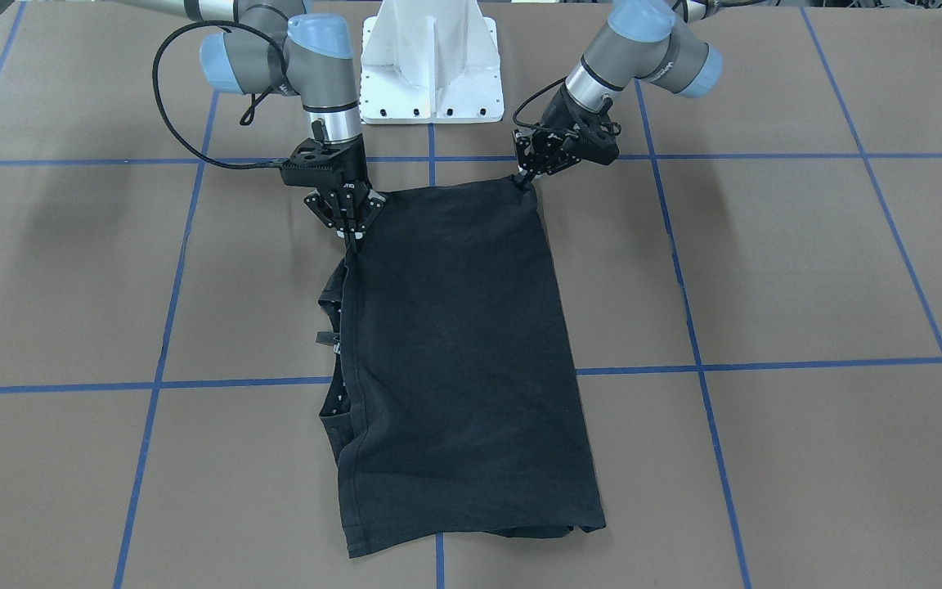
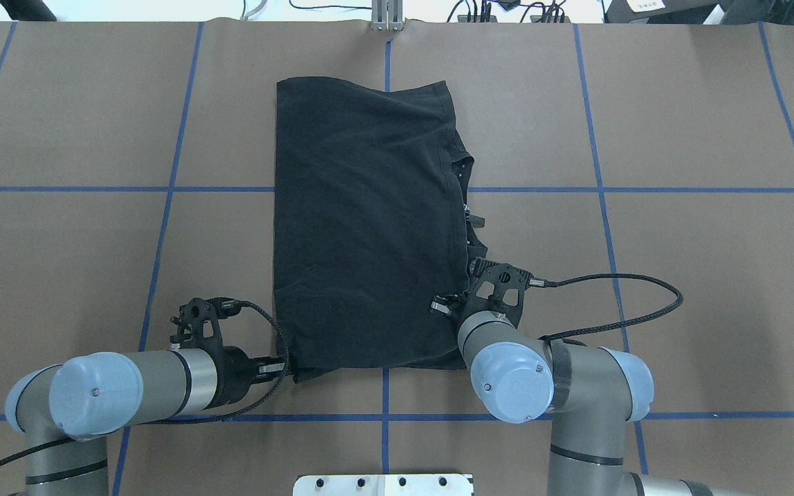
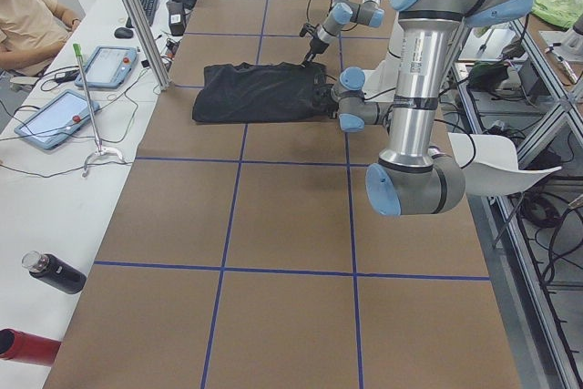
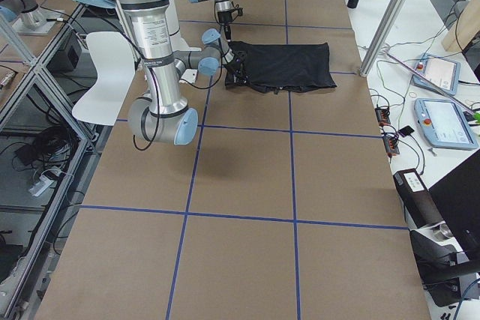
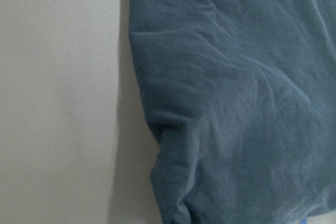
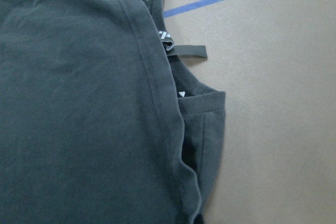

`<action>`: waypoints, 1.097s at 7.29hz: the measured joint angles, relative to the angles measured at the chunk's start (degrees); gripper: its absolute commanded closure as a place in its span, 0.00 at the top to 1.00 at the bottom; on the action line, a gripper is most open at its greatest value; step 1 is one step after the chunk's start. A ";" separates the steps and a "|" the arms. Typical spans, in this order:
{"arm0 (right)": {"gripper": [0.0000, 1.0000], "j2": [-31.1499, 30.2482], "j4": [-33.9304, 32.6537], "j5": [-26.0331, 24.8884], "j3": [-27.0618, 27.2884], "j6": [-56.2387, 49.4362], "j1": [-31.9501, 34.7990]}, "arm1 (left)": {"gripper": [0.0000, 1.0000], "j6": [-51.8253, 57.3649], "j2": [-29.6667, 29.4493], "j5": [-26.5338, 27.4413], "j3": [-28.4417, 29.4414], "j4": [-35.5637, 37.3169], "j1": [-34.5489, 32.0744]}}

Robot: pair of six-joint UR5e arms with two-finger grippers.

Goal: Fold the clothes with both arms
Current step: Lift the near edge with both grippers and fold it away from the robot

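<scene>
The left gripper [image 1: 524, 177] is pinched together on one near corner of the black T-shirt [image 1: 463, 352], and the right gripper [image 1: 352, 236], pointing down at a slant, has its fingertips drawn to a point on the other near corner, apparently nipping the hemmed edge. Neither wrist view shows fingers, so this reading rests on the front-facing view. The T-shirt lies flat on the brown table [image 1: 765, 270], in front of the white pedestal base [image 1: 432, 61], already doubled lengthwise into a long panel running away from the robot. On the robot's right side the under layers peek out, with a small dark tag [image 6: 191, 51] poking past the seam. The cloth looks light, limp and soft: it should sag between two holds and drag or wrinkle if lifted unevenly. The stitched hem and corners are probably the firmest places to grip, and all layers ought to be caught together, or the lower ones may slide out as the near edge is carried over.
</scene>
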 measured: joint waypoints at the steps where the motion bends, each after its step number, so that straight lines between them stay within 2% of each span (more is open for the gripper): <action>1: 0.00 -0.05 0.02 -0.02 0.12 0.00 0.00 | 0.00 0.04 -0.04 -0.02 -0.08 0.00 0.00; 4: 0.00 -0.70 0.01 -0.11 2.04 0.00 -0.14 | 0.00 0.07 0.24 -0.14 -2.73 0.06 -0.05; 8: 0.00 -7.91 -0.51 -4.26 13.88 0.10 -6.56 | 0.00 0.00 2.24 -0.43 -11.39 2.88 0.47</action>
